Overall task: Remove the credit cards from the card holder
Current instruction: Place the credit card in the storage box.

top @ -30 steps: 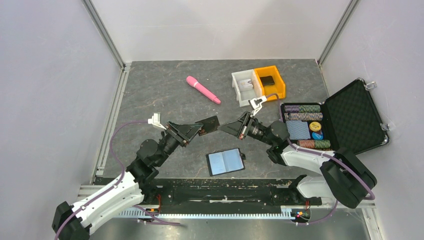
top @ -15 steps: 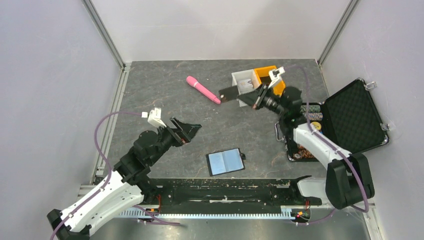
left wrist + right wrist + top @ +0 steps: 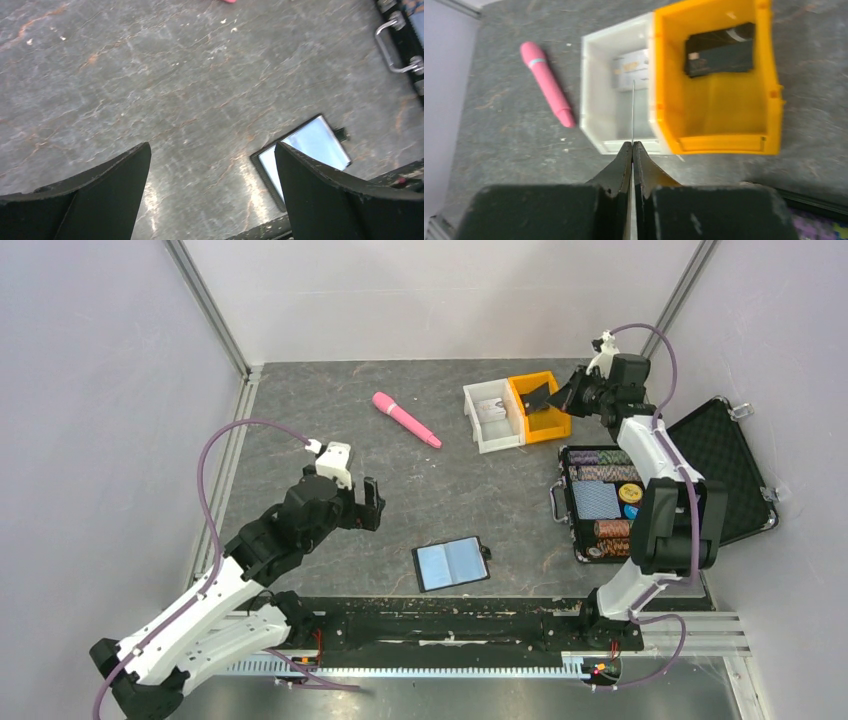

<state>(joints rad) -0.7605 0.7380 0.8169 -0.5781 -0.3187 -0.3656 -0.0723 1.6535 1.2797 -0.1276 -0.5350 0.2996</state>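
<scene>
The right pincer (image 3: 552, 399), pressed together on a dark credit card (image 3: 537, 397), hangs just above the orange bin (image 3: 548, 426), where another card (image 3: 720, 48) already lies. The card holder (image 3: 452, 563) rests open on the table (image 3: 330, 410), well apart from that bin, toward the arm bases. The left pincer (image 3: 365, 502), spread and empty, hovers farther left of the bin. The step appears to be depositing a card. Next, it needs centring over the bin, then release.
</scene>
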